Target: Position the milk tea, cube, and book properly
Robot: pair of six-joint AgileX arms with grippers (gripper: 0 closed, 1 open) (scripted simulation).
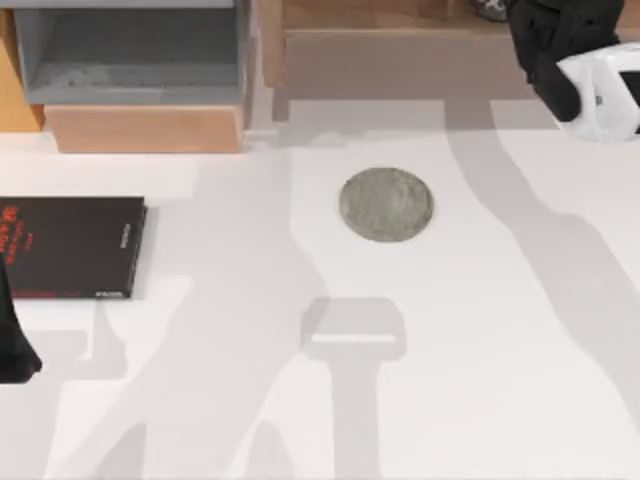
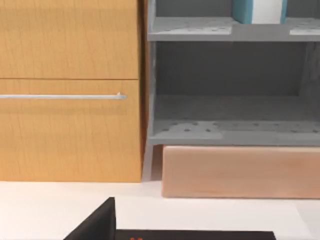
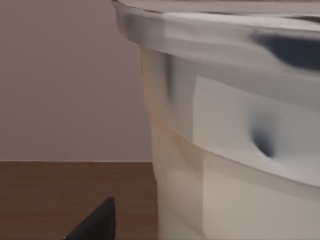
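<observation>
The milk tea (image 3: 235, 150) looms close in the right wrist view, its clear wall and white lid rim over a brown wooden surface. From above, its white lid (image 1: 603, 95) shows at the far right back, under my right gripper (image 1: 560, 50). That gripper is open, with one fingertip (image 3: 97, 222) a little apart from the cup wall. The book (image 2: 242, 10), teal with white pages, stands on the upper grey shelf. My left gripper (image 1: 15, 345) is open and parked at the left edge by the black book. The cube is out of view.
A flat grey round coaster (image 1: 386, 204) lies mid-table. A thin black book (image 1: 70, 245) with red lettering lies at the left. At the back stand a grey shelf unit (image 1: 130, 55) on a wooden base (image 1: 145, 128), an orange cabinet (image 2: 70, 90) and a wooden ledge (image 1: 400, 60).
</observation>
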